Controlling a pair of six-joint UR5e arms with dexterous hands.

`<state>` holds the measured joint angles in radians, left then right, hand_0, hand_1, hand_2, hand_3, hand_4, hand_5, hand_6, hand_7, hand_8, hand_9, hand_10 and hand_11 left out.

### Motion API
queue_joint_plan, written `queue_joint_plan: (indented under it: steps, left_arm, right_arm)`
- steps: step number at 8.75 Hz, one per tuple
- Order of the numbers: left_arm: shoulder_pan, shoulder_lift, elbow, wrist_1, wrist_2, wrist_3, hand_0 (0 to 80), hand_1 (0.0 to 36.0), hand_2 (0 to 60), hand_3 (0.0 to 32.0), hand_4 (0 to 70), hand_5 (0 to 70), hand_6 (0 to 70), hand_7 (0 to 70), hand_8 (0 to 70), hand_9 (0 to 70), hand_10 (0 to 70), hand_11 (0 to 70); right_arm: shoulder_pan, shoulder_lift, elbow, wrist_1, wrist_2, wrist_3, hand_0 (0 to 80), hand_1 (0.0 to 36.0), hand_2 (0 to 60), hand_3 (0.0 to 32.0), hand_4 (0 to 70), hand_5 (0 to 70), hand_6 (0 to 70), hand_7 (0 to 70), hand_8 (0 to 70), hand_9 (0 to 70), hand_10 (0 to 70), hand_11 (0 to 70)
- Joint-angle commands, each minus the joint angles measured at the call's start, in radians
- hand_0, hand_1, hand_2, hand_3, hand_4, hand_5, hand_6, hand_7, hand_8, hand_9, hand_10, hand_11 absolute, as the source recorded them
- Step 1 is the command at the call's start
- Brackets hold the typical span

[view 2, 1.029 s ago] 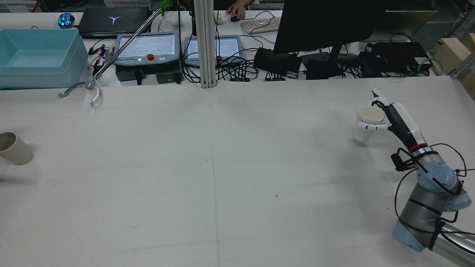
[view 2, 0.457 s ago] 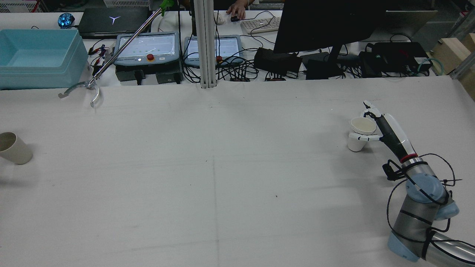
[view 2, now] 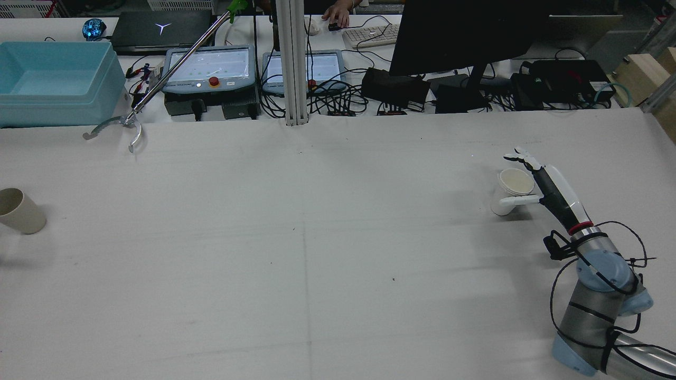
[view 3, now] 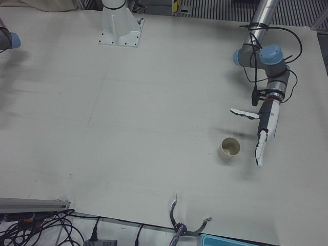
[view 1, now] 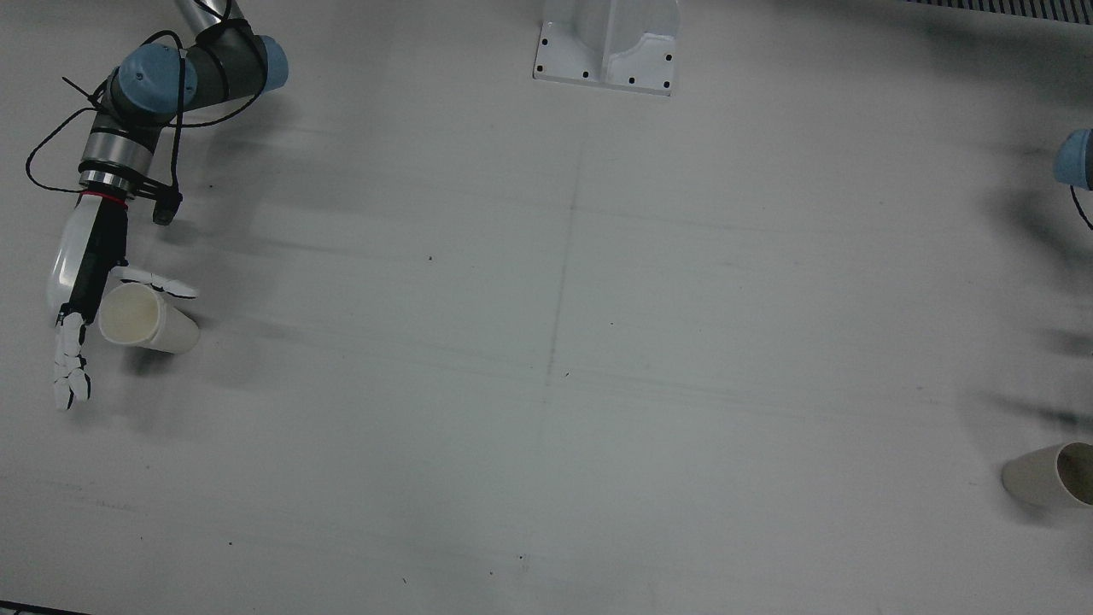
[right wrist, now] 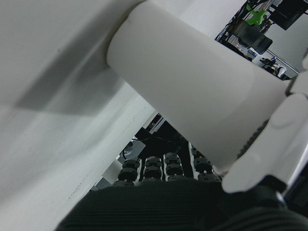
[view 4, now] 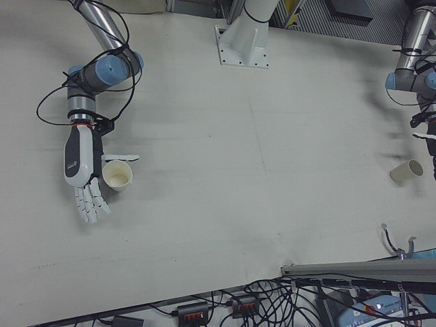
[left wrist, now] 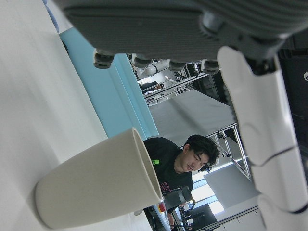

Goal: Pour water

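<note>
My right hand has its fingers spread beside the white cup. If I bump it, it could tip over.

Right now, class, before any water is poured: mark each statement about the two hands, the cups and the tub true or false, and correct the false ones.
1. The left hand is open, and the cup by the left hand stands beside it, unheld. True.
2. The cup by the left hand lies on its side. False: it stands upright on the table.
3. The right hand has its fingers curled tight around the cup by the right hand. False: its fingers stretch out straight past the cup.
4. The cup by the right hand sits between that hand's thumb and palm. True.
5. The blue tub is on the robot's right side. False: it is on its left.
</note>
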<state>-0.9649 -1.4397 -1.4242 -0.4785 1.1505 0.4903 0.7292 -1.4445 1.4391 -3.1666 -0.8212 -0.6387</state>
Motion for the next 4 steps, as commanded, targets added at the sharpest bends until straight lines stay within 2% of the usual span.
queue_joint_plan:
  steps: [1, 2, 4]
  left_arm:
    - [0.0, 0.016, -0.008, -0.011, 0.0, -0.001, 54.4, 11.9, 0.0, 20.2, 3.9, 4.0, 0.0, 0.0, 0.0, 0.0, 1.3, 4.0]
    - [0.0, 0.018, -0.008, -0.014, -0.002, -0.001, 54.5, 12.1, 0.0, 20.6, 3.8, 4.4, 0.0, 0.0, 0.0, 0.0, 1.3, 4.1]
    - [0.0, 0.018, -0.013, -0.014, -0.002, -0.001, 54.8, 12.3, 0.0, 23.6, 3.1, 3.2, 0.0, 0.0, 0.0, 0.0, 1.2, 3.9]
  right_arm:
    - [-0.005, -0.007, 0.036, -0.004, -0.009, 0.085, 42.6, 8.3, 7.1, 0.0, 7.6, 9.0, 5.2, 9.6, 3.7, 8.2, 5.8, 9.4]
    - [-0.005, -0.022, 0.072, -0.006, -0.009, 0.086, 45.1, 10.3, 8.0, 0.0, 5.3, 4.9, 4.5, 8.3, 2.9, 6.8, 5.8, 9.7]
    - [-0.004, -0.11, 0.237, -0.019, -0.009, 0.082, 46.1, 11.5, 8.0, 0.0, 4.3, 3.8, 4.1, 7.7, 2.7, 5.8, 5.5, 9.4]
